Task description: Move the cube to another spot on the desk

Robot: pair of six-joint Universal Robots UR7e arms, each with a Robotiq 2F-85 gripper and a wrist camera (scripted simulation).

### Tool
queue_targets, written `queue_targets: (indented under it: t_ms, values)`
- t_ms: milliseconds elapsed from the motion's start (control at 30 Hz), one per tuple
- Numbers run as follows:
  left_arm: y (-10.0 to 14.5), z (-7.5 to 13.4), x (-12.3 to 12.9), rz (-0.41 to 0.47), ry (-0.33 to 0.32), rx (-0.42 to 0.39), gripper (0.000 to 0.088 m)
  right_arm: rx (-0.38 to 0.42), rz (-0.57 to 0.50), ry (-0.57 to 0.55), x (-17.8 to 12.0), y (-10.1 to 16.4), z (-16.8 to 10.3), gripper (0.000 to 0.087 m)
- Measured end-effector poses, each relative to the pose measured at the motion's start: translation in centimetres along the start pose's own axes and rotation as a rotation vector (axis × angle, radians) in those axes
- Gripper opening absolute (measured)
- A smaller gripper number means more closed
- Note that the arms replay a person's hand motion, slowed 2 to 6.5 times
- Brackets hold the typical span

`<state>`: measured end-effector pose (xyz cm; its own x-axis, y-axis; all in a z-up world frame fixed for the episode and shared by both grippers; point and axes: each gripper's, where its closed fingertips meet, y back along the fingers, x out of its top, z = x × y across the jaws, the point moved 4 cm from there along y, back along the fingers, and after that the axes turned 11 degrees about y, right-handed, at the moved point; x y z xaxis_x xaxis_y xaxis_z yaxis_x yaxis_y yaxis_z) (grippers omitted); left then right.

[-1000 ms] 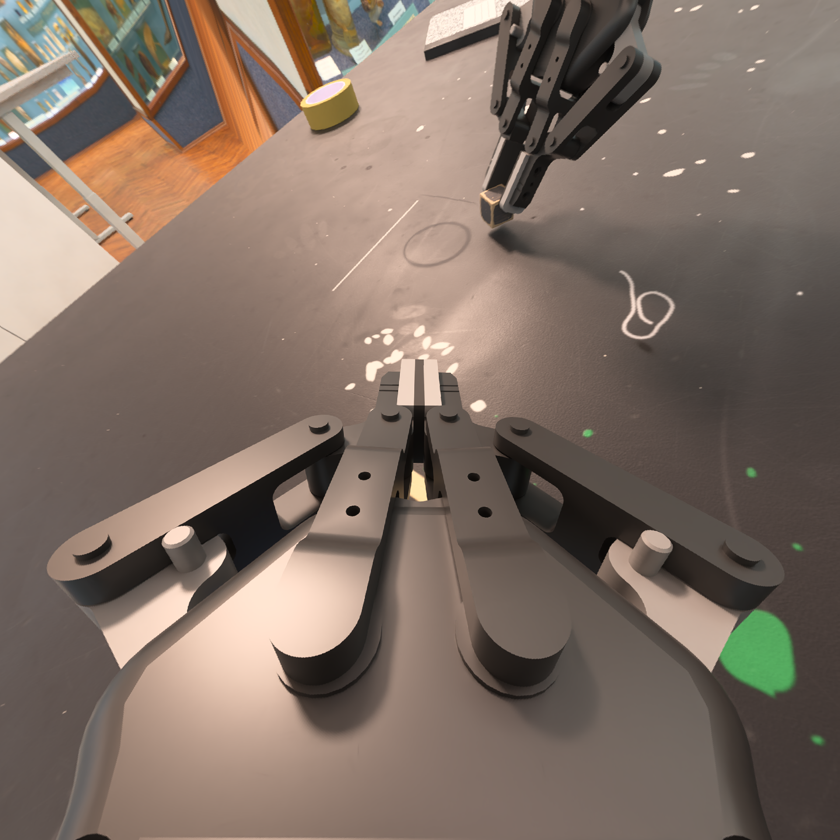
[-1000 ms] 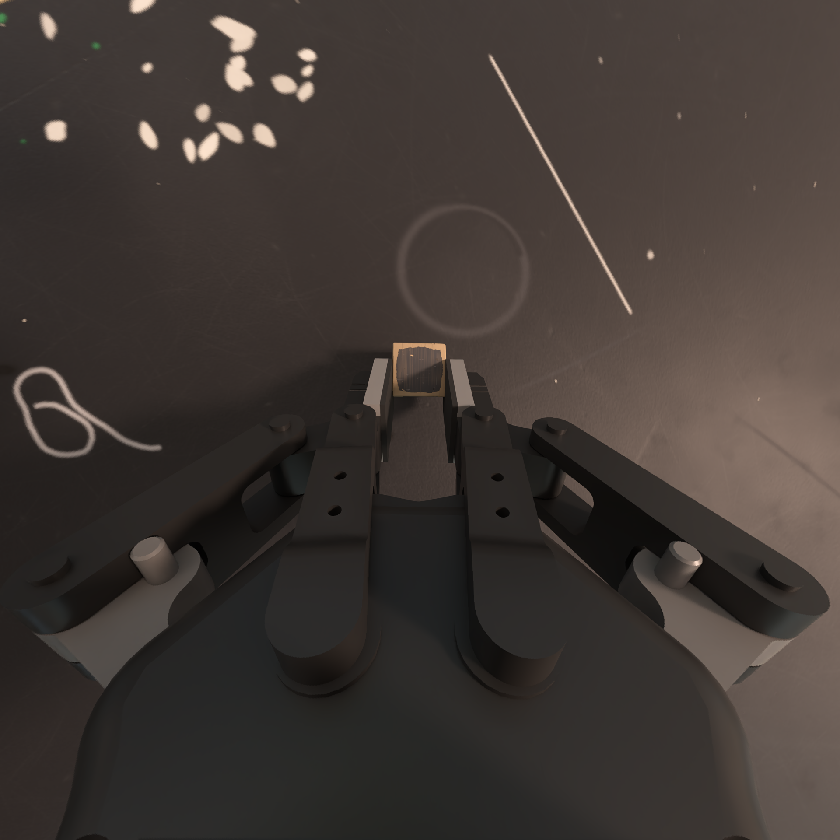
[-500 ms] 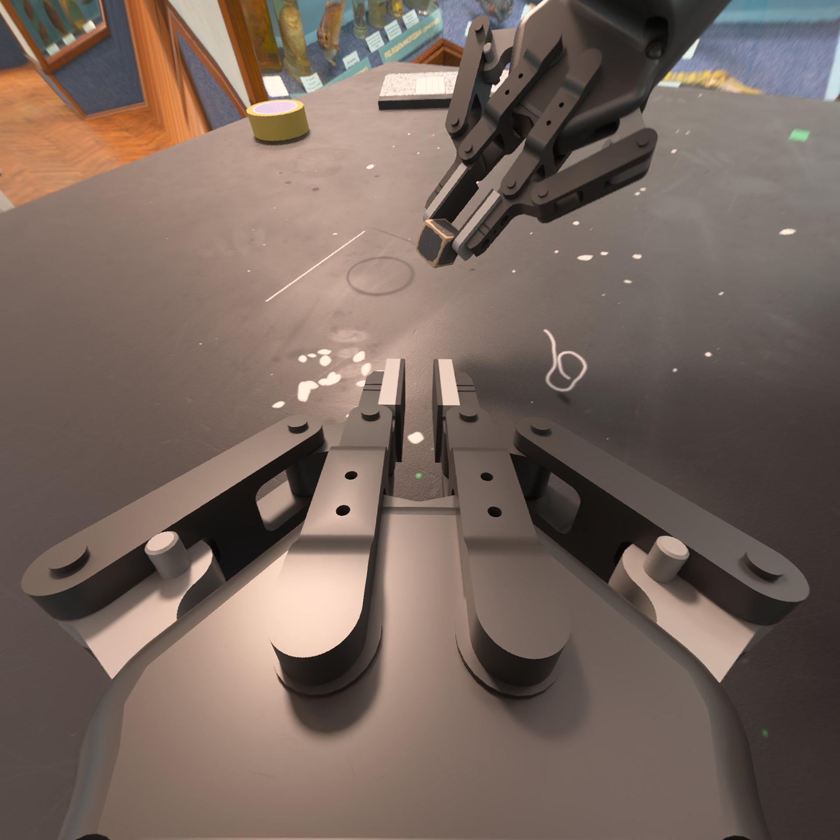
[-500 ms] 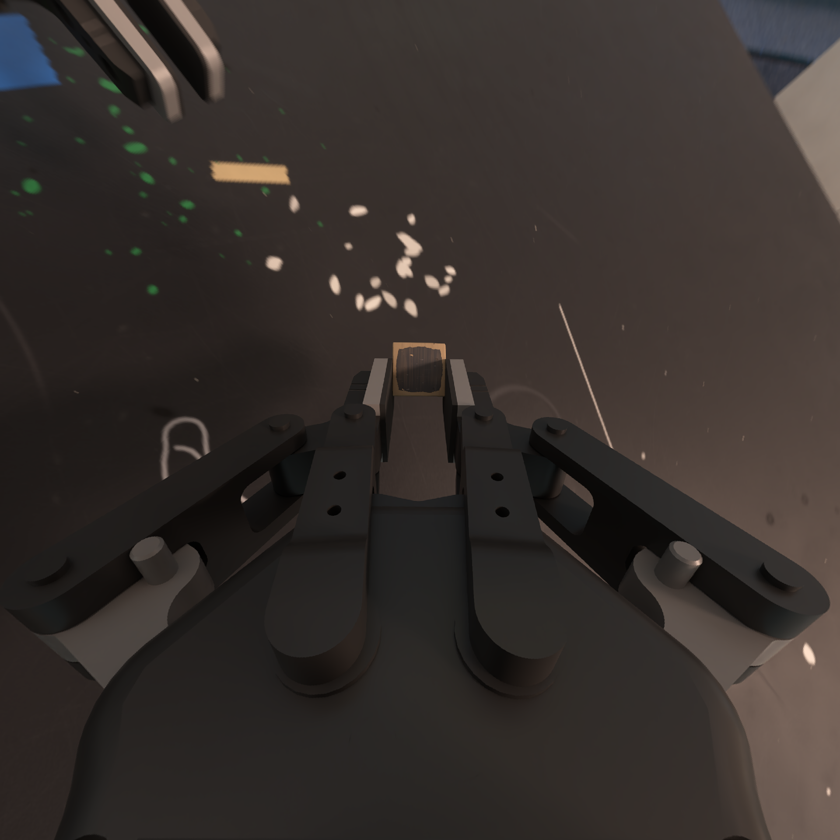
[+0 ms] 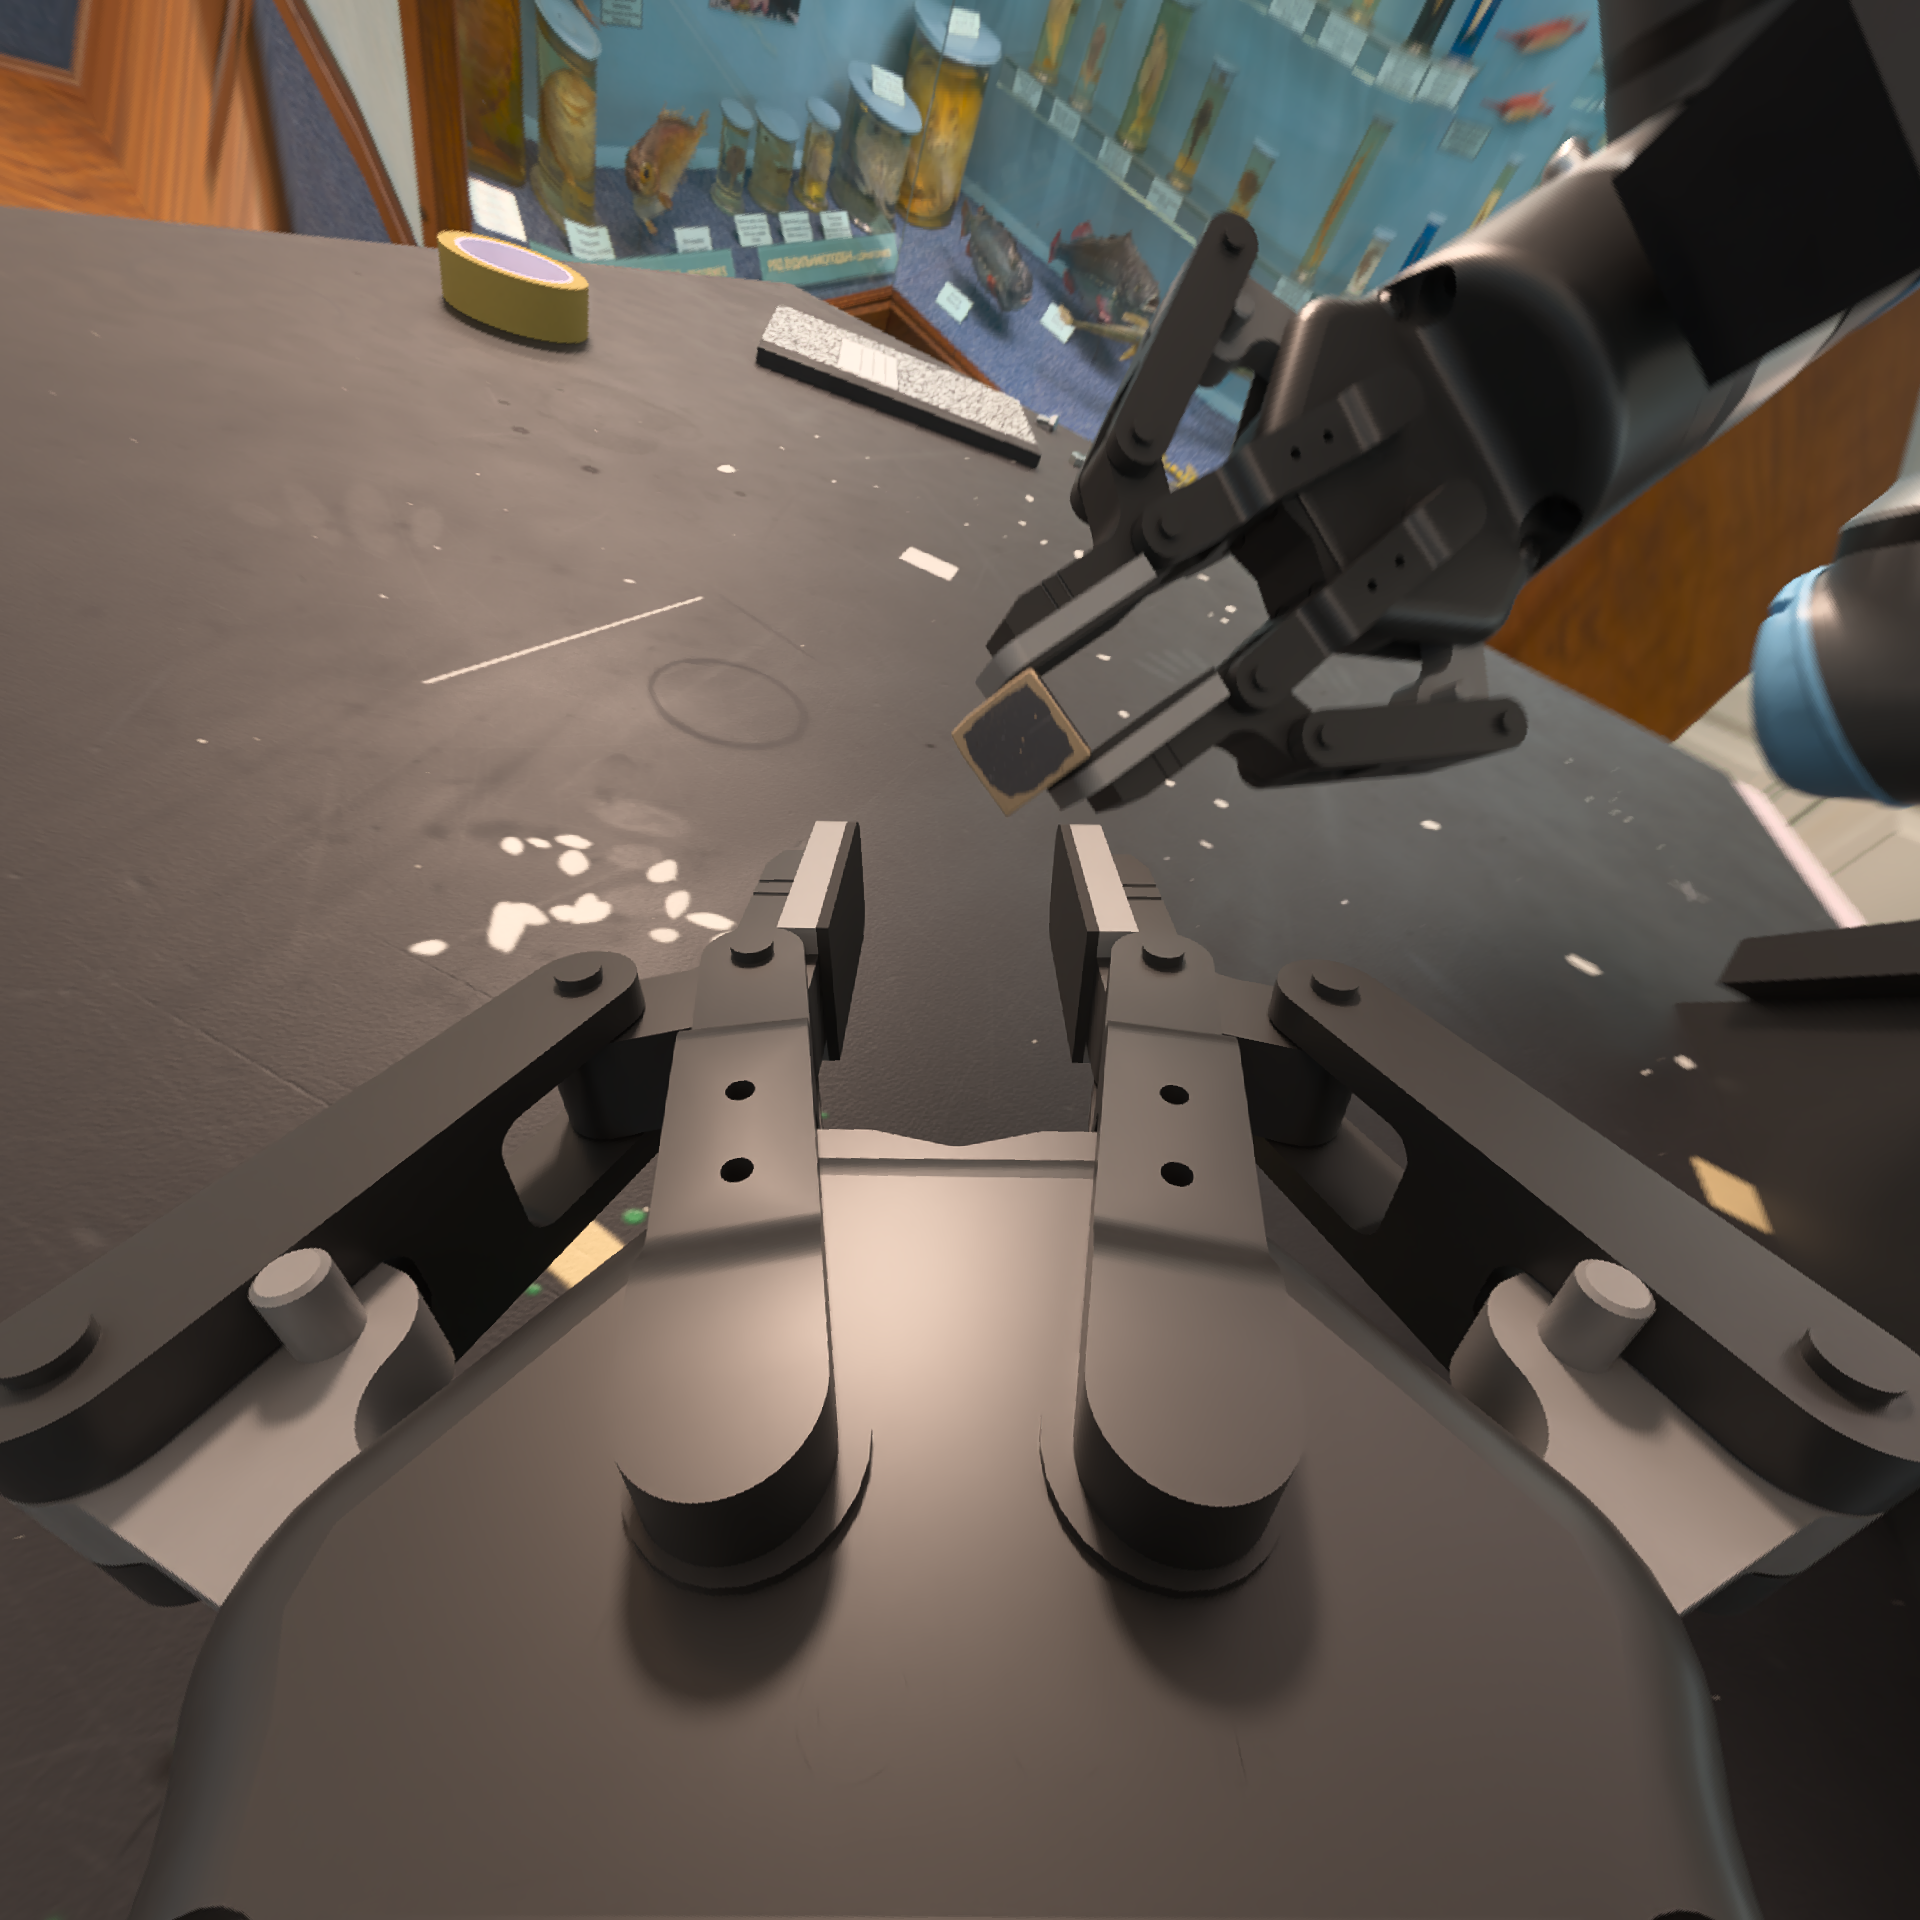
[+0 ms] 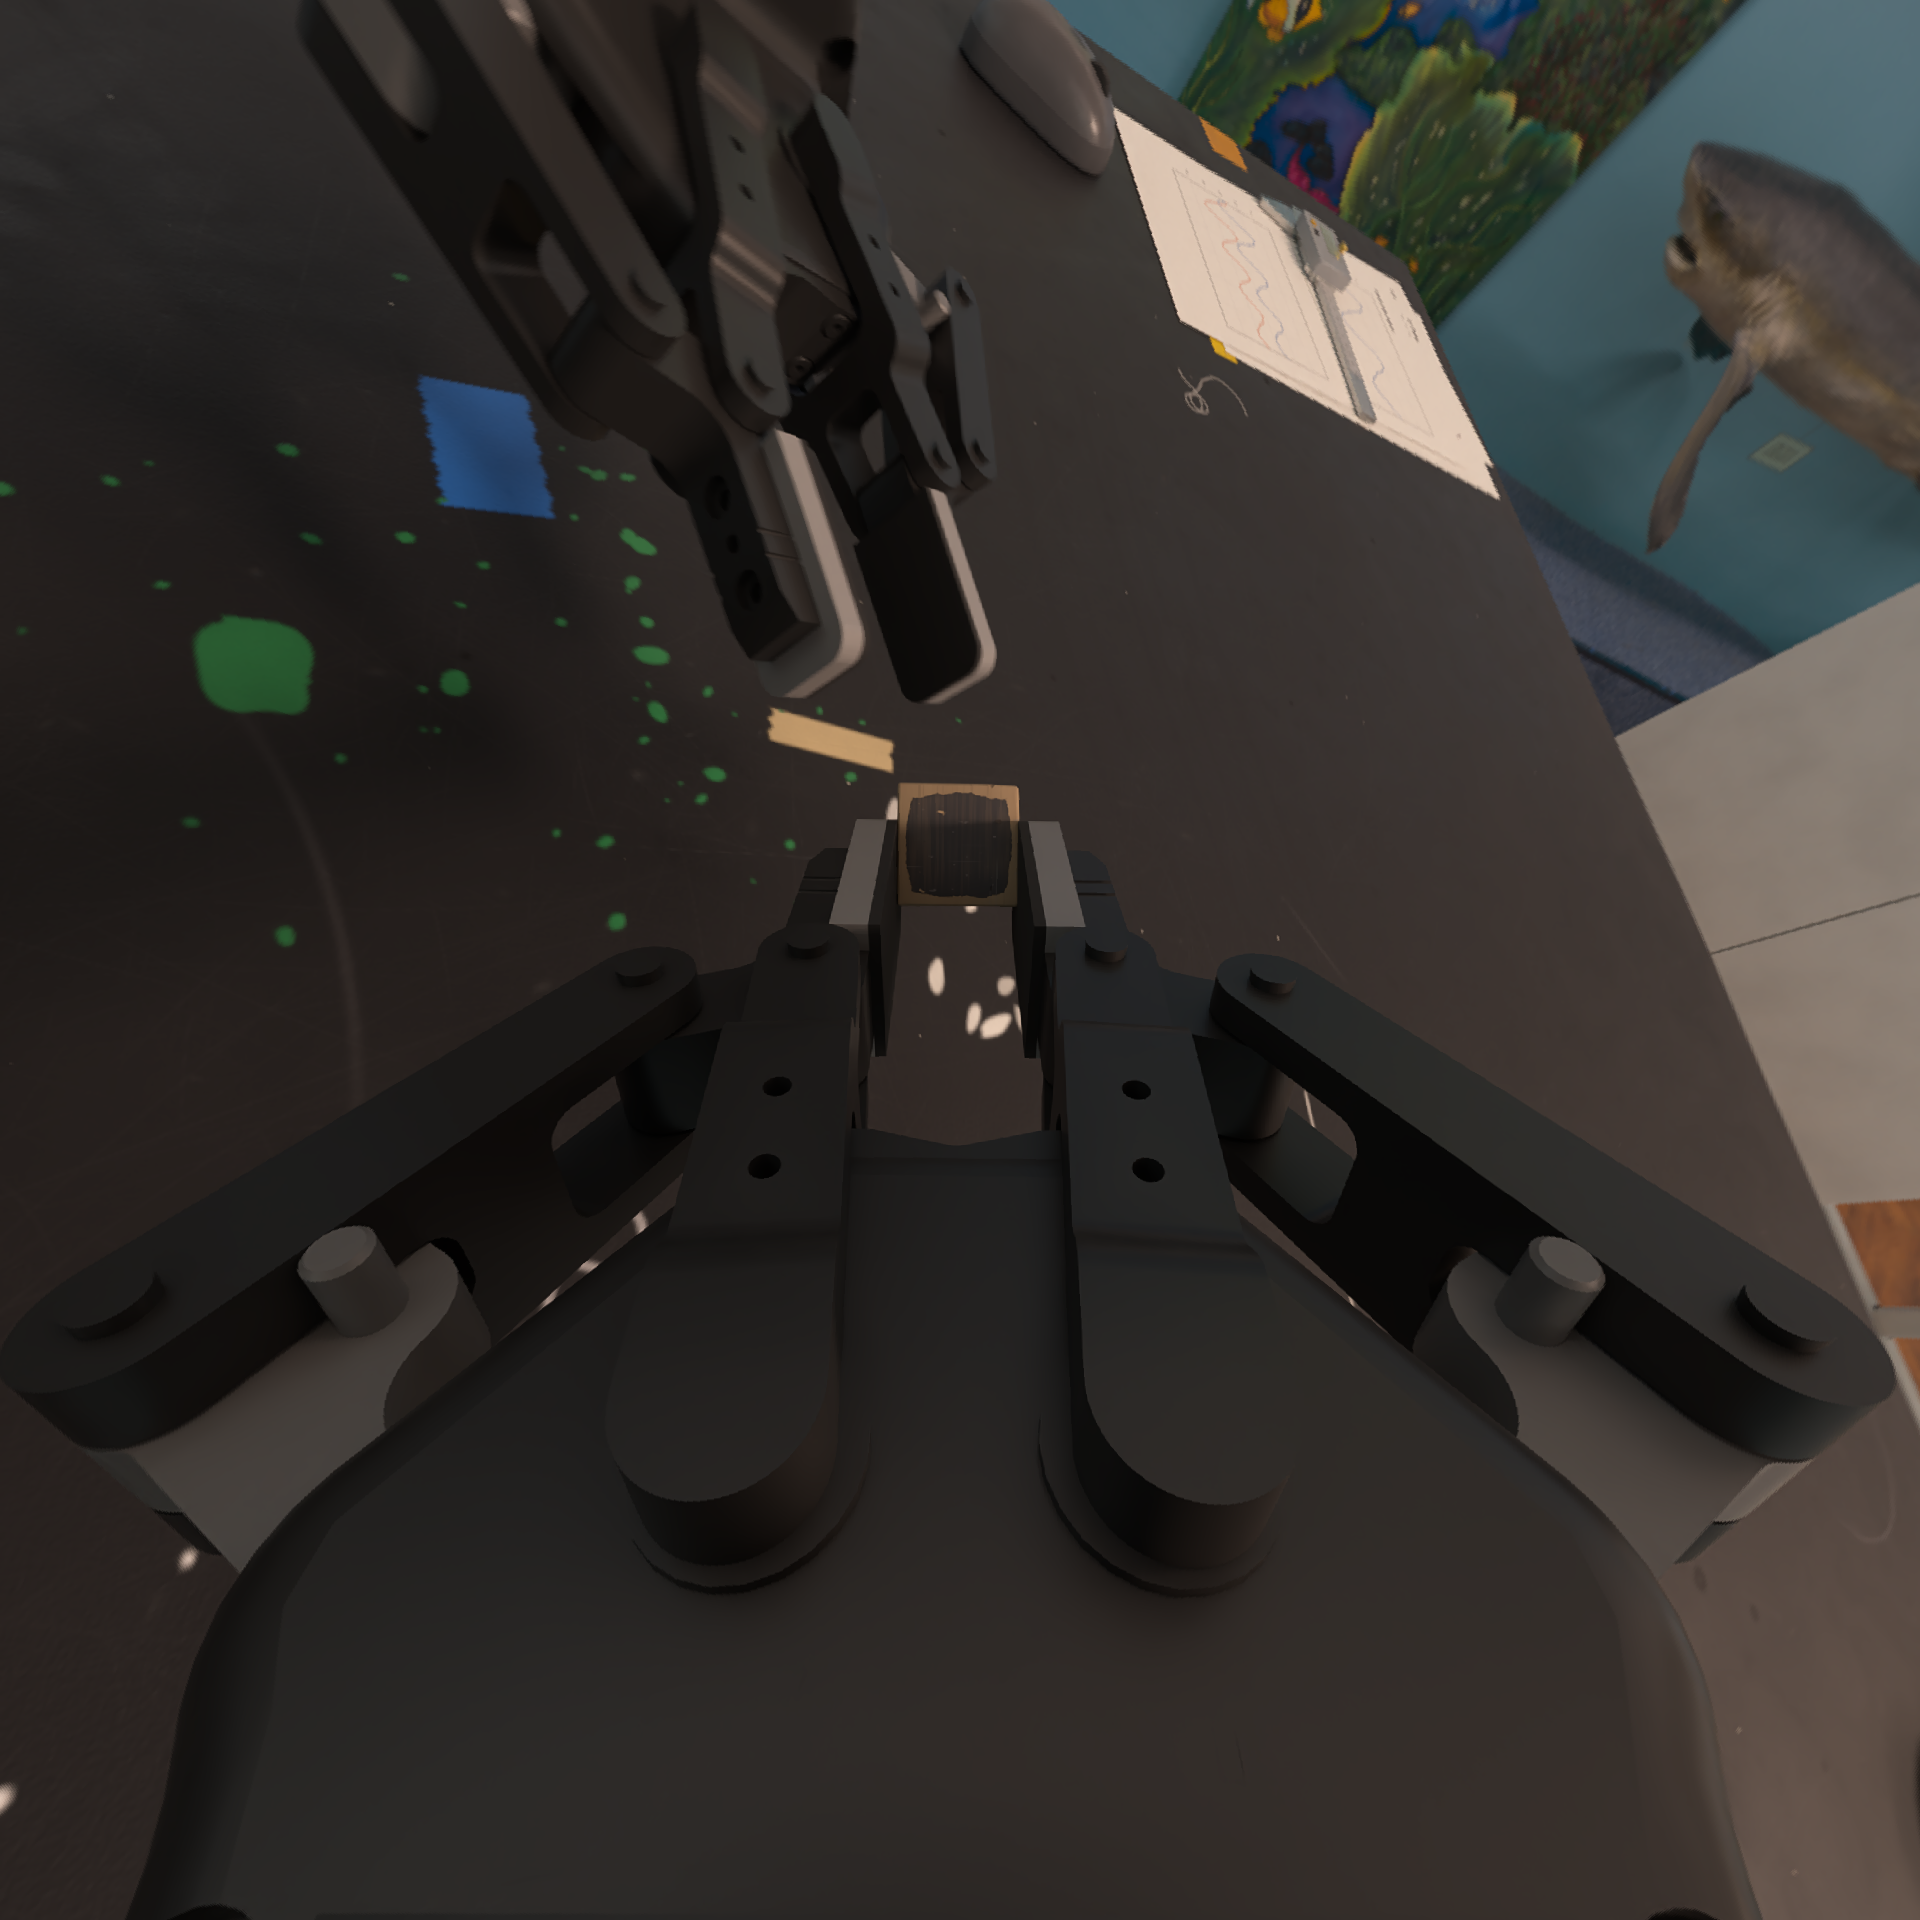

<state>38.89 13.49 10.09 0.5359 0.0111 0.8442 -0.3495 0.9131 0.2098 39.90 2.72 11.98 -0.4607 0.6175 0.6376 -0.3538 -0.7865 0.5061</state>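
Right claw (image 6: pixel 956 868): my fingers are clamped on the cube (image 6: pixel 956 844), one pad against each side; the dark, tan-edged face points away from my wrist.
Cube position: up in the air, clear of the desk (image 5: pixel 312 520); in the left wrist view the cube (image 5: pixel 1020 743) sits at the tips of my right claw (image 5: pixel 1039 727), just beyond my left fingertips.
Left claw (image 5: pixel 956 904): parted wide, nothing between the pads; tips aimed toward the cube, not touching it.
Left claw from the right wrist (image 6: pixel 883 644): hangs just above and beyond the cube.
Desk: dark, flecked white and green; yellow tape roll (image 5: pixel 512 286) and a speckled flat slab (image 5: pixel 899 384) near the far edge.
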Motion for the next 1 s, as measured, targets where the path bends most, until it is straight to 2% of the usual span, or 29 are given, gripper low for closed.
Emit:
queue_targets:
  t_ms: [200,400,733,1000]
  values:
    - [0.2,0.2,0.3,0.016,0.121,-0.081,0.0321,-0.007,0.007,0.083,1.4,-0.8,-1.0,0.0198]
    - [0.4,0.4,0.1,-0.011,0.192,-0.156,0.0178,-0.029,0.009,0.139,2.3,-1.6,-1.7,0.0198]
    - [0.7,-0.5,-0.2,-0.058,0.253,-0.139,0.0130,-0.085,-0.034,0.187,2.1,-2.5,-1.9,0.0198]
    - [0.7,-1.1,-0.7,-0.102,0.335,-0.120,0.0127,-0.102,-0.078,0.223,1.7,-3.1,-2.2,0.0198]
